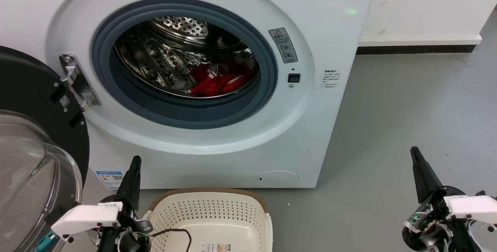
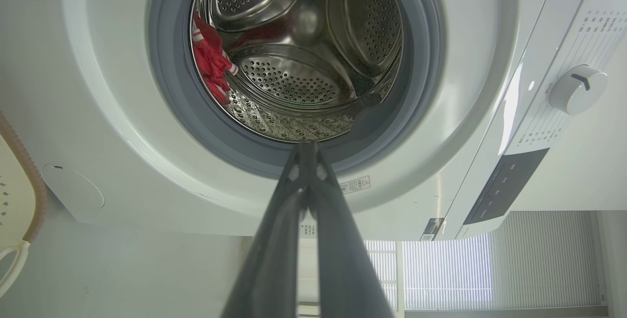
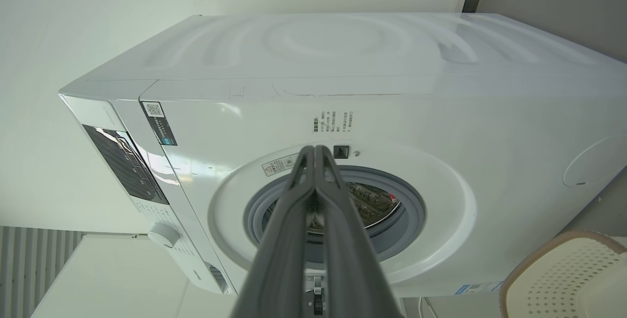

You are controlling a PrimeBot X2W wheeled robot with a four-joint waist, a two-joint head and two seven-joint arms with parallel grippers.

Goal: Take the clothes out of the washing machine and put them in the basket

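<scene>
Nearest us, our left gripper [image 1: 135, 161] and right gripper [image 1: 414, 152] are both pinched closed and empty, the basket [image 1: 209, 192] sits between them, and beyond it the red clothes [image 1: 221, 80] lie in the drum of the open washing machine [image 1: 334, 34].

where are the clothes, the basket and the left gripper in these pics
the clothes [image 1: 221, 79]: head view, middle of the red heap inside the drum.
the basket [image 1: 209, 209]: head view, its perforated back wall.
the left gripper [image 1: 135, 160]: head view, tips of its closed fingers.
</scene>
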